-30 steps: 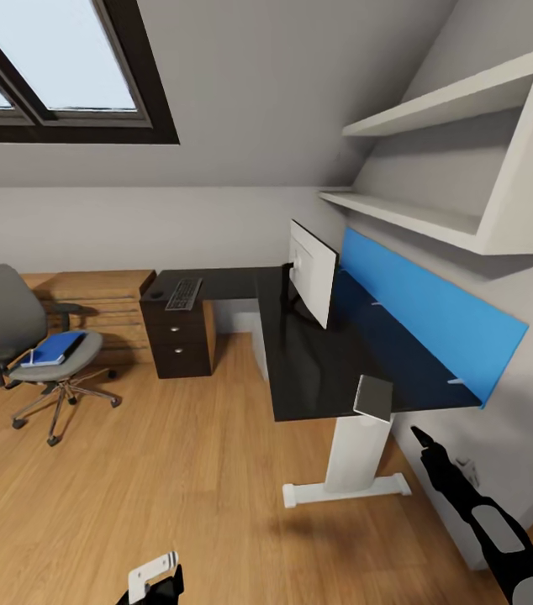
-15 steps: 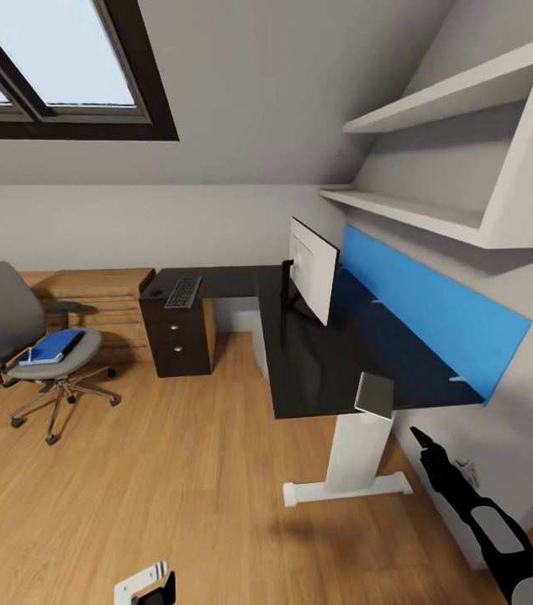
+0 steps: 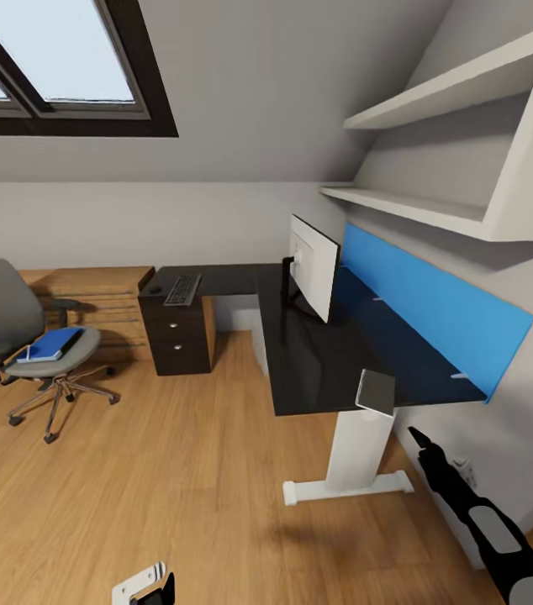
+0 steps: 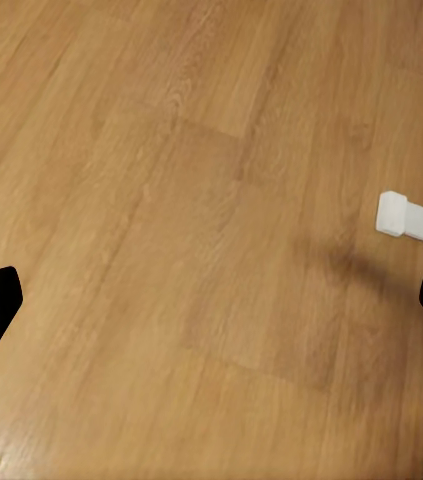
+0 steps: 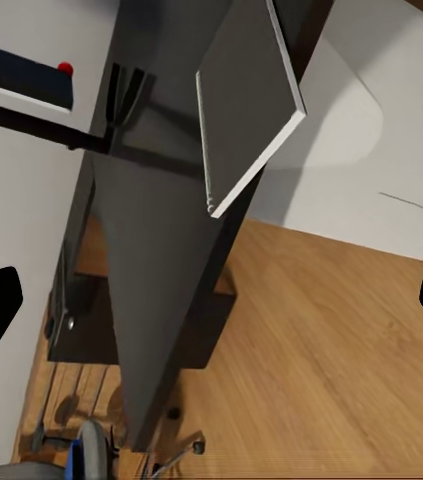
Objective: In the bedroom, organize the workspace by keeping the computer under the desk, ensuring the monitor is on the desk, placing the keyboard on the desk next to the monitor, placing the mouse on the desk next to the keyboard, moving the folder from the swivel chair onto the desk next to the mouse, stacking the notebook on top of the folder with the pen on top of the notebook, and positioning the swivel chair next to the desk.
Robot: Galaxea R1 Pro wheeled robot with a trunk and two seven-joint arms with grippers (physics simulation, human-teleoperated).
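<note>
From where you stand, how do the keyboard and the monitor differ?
The keyboard lies flat at the desk's far left end, above the black drawers; the monitor stands upright, nearer the blue back panel. The keyboard looks dark-keyed and slim; the monitor shows a white back. Both rest on the desk.

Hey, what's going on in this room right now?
A two-armed robot stands on the wood floor facing the desk, holding nothing. Its left gripper is open over bare floor; its right gripper is open near the desk's end. The monitor and keyboard are on the desk, far apart. The folder lies on the swivel chair, away from the desk.
</note>
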